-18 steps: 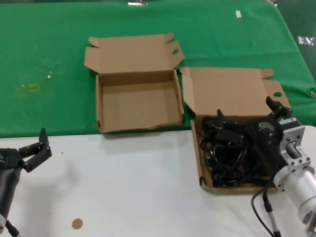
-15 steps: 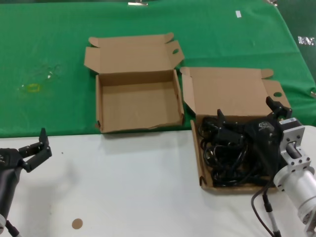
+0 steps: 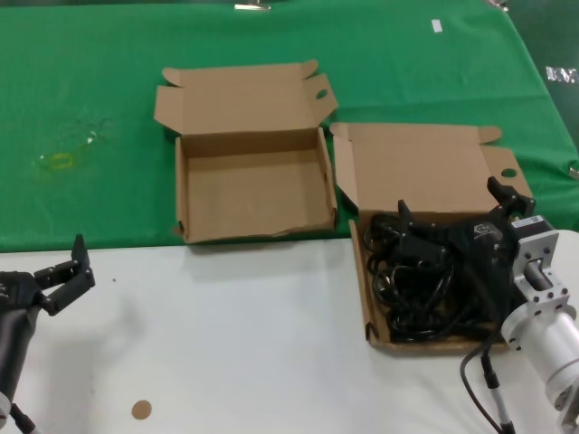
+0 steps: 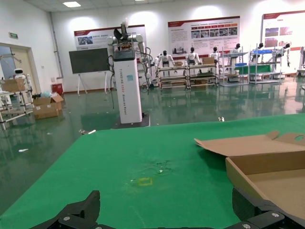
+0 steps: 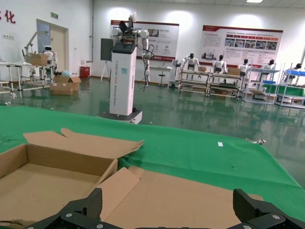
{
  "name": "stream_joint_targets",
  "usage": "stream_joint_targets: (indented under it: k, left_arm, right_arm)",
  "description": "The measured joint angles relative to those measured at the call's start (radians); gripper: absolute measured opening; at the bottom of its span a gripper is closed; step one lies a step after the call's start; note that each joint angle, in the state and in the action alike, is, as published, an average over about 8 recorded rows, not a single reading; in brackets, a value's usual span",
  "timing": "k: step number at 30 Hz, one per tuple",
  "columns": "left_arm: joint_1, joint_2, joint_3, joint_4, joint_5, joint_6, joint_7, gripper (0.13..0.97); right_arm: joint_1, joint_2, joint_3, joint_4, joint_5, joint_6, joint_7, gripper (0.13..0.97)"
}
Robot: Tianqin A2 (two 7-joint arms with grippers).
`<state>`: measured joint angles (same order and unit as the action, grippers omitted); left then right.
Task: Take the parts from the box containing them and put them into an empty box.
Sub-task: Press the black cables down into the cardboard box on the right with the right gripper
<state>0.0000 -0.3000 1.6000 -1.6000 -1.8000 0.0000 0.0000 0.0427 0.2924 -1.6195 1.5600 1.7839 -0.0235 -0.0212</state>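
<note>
A small brown disc (image 3: 141, 410) is seen near the white table's (image 3: 244, 344) front edge, and a yellowish stain (image 3: 60, 161) marks the green cloth (image 3: 90, 90) toward its left edge. The parts (image 3: 421, 280), tangled with no single long axis, are held in the box containing them (image 3: 425, 172) at the table's right side, its lid laid back. The right gripper (image 3: 457, 221) is spread wide directly over them, grasping nothing. The empty box (image 3: 249, 185) lies just left. The left gripper (image 3: 61, 271) is parked, released, near the left edge.
</note>
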Motion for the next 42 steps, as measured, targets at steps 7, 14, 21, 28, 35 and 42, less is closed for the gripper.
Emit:
stream_joint_targets:
  k: [7,14,21,28,35,42]
  left_arm:
    - [0.000,0.000,0.000,0.000,0.000,0.000,0.000,0.959]
    - [0.000,0.000,0.000,0.000,0.000,0.000,0.000,0.916]
    - [0.000,0.000,0.000,0.000,0.000,0.000,0.000,0.825]
    - [0.000,0.000,0.000,0.000,0.000,0.000,0.000,0.698]
    - [0.000,0.000,0.000,0.000,0.000,0.000,0.000,0.601]
    - [0.000,0.000,0.000,0.000,0.000,0.000,0.000,0.439]
  right_arm:
    - [0.000,0.000,0.000,0.000,0.000,0.000,0.000,0.966]
    - [0.000,0.001,-0.001,0.000,0.000,0.001,0.000,0.966]
    - [0.000,0.021,-0.026,0.001,0.008,0.028,0.004,0.966]
    - [0.013,0.092,-0.079,0.005,0.044,0.075,-0.008,0.966]
    - [0.068,0.291,-0.229,0.015,0.164,0.114,-0.022,0.966]
    - [0.165,0.503,-0.361,0.002,0.194,0.024,0.007,0.966]
